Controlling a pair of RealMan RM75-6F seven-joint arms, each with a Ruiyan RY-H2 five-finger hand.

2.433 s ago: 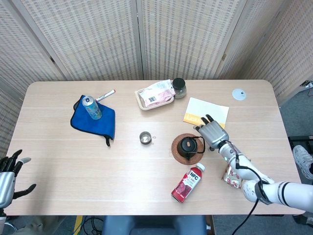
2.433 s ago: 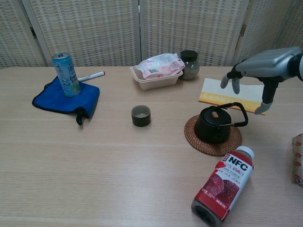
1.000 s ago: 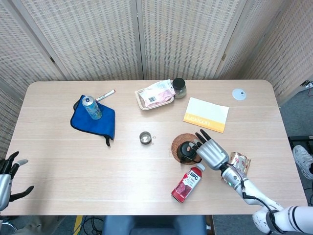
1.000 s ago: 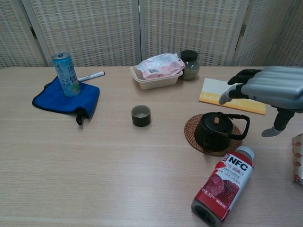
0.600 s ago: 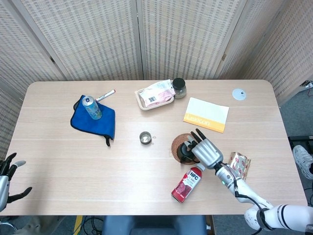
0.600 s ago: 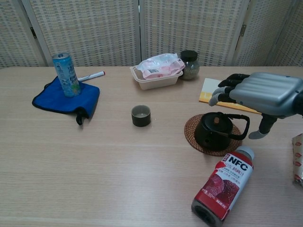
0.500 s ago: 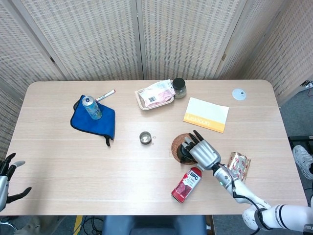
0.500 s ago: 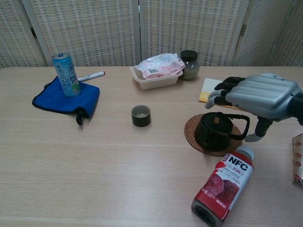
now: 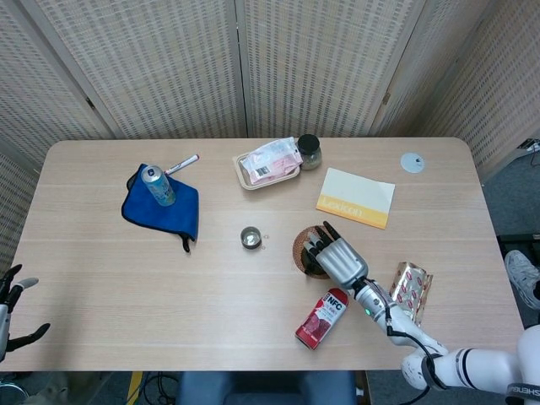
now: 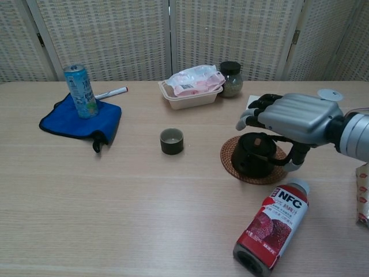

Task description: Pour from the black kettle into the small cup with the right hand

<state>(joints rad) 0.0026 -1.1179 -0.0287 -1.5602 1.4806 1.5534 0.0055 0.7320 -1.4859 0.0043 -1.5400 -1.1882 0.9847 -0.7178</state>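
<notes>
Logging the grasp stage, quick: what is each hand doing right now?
Left hand: open, holding nothing, at the table edge.
Right hand: over the black kettle; grip cannot be told.

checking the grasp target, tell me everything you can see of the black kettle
The black kettle is small, round and dark, matt like cast iron. It stands upright on a round woven coaster, right of the small cup. The right hand hovers over it, hiding part of the handle; whether they touch is unclear.
</notes>
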